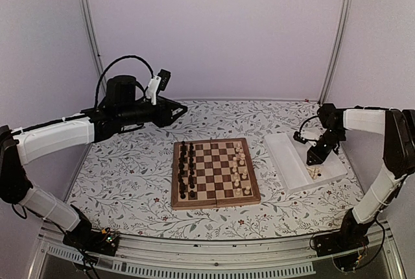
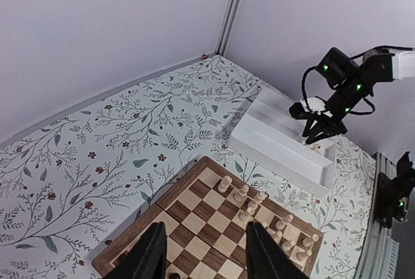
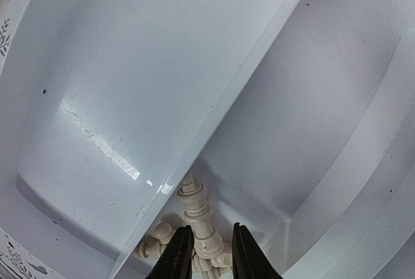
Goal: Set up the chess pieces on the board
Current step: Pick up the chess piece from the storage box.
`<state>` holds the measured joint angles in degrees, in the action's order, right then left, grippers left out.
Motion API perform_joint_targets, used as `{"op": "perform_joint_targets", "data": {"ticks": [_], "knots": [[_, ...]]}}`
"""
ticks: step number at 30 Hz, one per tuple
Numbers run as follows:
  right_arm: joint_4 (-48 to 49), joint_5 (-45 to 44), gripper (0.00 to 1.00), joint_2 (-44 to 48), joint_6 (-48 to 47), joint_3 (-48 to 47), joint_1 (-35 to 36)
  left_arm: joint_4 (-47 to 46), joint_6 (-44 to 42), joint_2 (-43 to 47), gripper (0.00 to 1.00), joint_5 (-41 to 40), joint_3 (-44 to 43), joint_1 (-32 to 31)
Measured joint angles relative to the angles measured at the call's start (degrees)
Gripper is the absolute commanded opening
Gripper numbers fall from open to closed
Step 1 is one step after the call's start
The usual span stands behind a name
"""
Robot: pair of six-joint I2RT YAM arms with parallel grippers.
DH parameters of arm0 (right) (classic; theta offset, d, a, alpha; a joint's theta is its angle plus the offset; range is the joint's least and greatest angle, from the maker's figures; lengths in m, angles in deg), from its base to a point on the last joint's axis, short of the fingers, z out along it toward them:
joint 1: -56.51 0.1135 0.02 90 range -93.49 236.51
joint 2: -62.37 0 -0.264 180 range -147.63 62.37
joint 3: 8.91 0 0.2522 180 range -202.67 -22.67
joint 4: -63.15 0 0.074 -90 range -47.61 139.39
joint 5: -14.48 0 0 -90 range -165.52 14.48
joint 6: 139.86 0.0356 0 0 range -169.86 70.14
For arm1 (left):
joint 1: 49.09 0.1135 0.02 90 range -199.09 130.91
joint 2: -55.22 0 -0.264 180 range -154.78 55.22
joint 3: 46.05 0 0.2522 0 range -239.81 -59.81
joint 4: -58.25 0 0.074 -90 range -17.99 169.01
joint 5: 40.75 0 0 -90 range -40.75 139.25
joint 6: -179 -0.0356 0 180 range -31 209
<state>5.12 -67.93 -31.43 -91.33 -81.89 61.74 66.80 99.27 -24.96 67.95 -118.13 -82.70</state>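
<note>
Right gripper (image 3: 211, 229) narrow, straddling one pale chess piece (image 3: 194, 202) in tray (image 1: 285, 156) corner, 3 o'clock of board (image 1: 217, 204); contact unclear. Squeeze the stem, lift straight, clear its neighbours (image 3: 159, 232).

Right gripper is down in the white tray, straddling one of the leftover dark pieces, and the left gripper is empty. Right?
One slip: the pieces in the white tray are pale cream, not dark, as the right wrist view shows. The right gripper is down in the tray straddling one, and the left gripper is empty.
</note>
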Motion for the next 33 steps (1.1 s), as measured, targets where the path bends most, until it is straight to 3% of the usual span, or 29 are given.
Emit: {"op": "perform_joint_targets", "data": {"ticks": [13,22,28,33], "knots": [[2.56,-3.02,0.28,-2.62,-1.07,4.37,0.00,0.02,0.00,-0.15,0.44,0.17,0.00,-0.02],[2.60,-2.75,0.09,-2.10,-1.07,4.55,0.00,0.00,0.13,-1.57,0.44,0.98,-0.20,-0.09],[3.10,0.74,0.08,6.27,-0.85,4.55,-0.13,0.31,1.84,-6.32,0.43,2.51,-2.80,-2.01],[4.61,6.32,0.08,13.62,-0.09,4.55,-0.44,1.60,2.45,-9.70,0.43,2.34,-7.06,-8.02]]}}
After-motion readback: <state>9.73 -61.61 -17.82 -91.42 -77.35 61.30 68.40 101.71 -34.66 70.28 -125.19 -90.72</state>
